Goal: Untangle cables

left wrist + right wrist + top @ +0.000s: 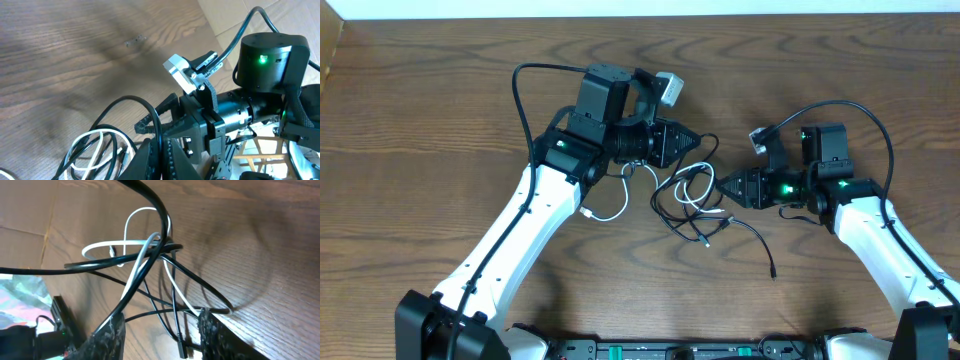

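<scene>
The cables (692,198) hang tangled above the wooden table between my two grippers: black cords and one white cord (610,213) that trails left to its plug. My left gripper (692,142) is at the tangle's upper edge. In the left wrist view it (162,142) is shut on a black cable (131,99) that arches up out of the tangle. My right gripper (722,186) is at the tangle's right side. In the right wrist view it (161,316) is open, with black strands and a black plug (181,348) between its fingers. The white loop (131,244) lies beyond them.
One black cord's free end (772,270) trails toward the table's front. The right arm's body with a green light (262,60) fills the right of the left wrist view. Thick black arm wires (520,90) arch above both arms.
</scene>
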`<state>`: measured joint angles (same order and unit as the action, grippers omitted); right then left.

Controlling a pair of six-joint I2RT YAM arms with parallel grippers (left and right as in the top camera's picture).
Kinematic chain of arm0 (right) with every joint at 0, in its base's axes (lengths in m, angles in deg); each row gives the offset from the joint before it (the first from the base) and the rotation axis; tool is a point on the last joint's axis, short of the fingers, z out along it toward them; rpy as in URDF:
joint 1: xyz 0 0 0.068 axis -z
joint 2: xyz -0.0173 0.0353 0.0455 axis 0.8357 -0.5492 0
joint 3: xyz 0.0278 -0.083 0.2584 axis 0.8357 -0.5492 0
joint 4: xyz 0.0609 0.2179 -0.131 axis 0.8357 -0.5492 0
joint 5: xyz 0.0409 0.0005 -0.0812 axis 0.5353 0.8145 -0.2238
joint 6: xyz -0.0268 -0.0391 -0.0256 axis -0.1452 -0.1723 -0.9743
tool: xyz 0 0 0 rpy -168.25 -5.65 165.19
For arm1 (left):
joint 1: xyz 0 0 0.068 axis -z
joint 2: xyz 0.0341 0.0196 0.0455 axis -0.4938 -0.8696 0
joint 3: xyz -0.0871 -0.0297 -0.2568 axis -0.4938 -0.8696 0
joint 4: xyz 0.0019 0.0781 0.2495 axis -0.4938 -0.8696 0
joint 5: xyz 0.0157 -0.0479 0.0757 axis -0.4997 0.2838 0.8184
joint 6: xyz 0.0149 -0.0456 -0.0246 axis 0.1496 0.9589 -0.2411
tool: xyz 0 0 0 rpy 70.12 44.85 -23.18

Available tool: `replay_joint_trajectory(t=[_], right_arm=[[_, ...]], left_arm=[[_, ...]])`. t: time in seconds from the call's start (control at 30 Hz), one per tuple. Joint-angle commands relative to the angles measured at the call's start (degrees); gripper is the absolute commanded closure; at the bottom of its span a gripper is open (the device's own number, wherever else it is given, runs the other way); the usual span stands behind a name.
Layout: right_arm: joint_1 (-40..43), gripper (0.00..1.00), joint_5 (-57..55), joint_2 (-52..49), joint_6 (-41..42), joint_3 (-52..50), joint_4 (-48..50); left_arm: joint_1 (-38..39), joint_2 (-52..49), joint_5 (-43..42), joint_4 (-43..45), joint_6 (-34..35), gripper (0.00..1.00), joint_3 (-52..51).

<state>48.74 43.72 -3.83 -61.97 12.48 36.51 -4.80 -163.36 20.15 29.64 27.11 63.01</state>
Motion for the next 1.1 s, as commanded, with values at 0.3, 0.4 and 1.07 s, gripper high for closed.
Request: replay_joint_trajectory(t=[0.3,0.4,1.07], right_arm=[[0.0,0.56,1.9,0.0,15.0,0.8,5.8],[0.0,0.58,1.8,0.0,15.0,0.8,5.5],[-5.8,0.99,-40.8,-0.1,22.6,0.7,-8.0]], left_arm=[[0.0,0.9,0.1,0.0,-0.9,0.92,0.0],[0.0,0.9,0.1,0.1,-0.9,0.92,0.0],[-3.0,0.9,-0.8,2.6,2.9,0.93,0.0]])
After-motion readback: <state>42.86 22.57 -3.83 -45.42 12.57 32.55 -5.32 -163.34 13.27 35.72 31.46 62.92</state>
